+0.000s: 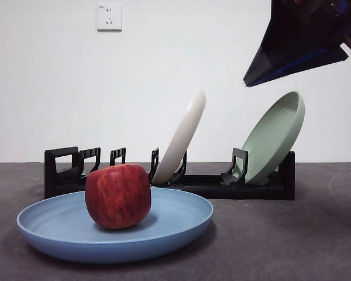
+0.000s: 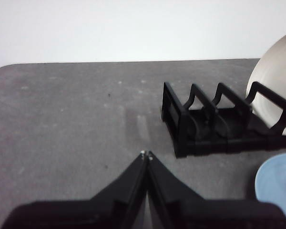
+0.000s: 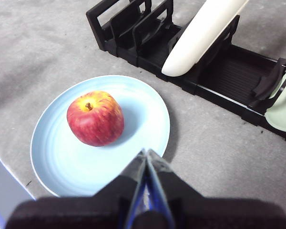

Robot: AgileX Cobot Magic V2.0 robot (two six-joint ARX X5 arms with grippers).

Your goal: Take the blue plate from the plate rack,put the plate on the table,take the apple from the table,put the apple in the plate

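The blue plate (image 1: 175,225) lies flat on the table (image 1: 281,246) in front of the plate rack (image 1: 205,184). The red apple (image 1: 118,195) sits inside it, near the plate's middle. In the right wrist view the apple (image 3: 95,118) rests on the blue plate (image 3: 143,124), and my right gripper (image 3: 146,153) is shut and empty, raised above the plate's near rim. It shows in the front view as a dark tip (image 1: 248,82) at the top right. My left gripper (image 2: 146,154) is shut and empty over bare table, beside the rack's handle end (image 2: 181,119); the plate's edge (image 2: 279,183) shows there.
A cream-white plate (image 1: 181,137) leans in the rack's middle slots and a pale green plate (image 1: 275,137) leans at its right end. A white wall with a socket (image 1: 109,17) stands behind the table.
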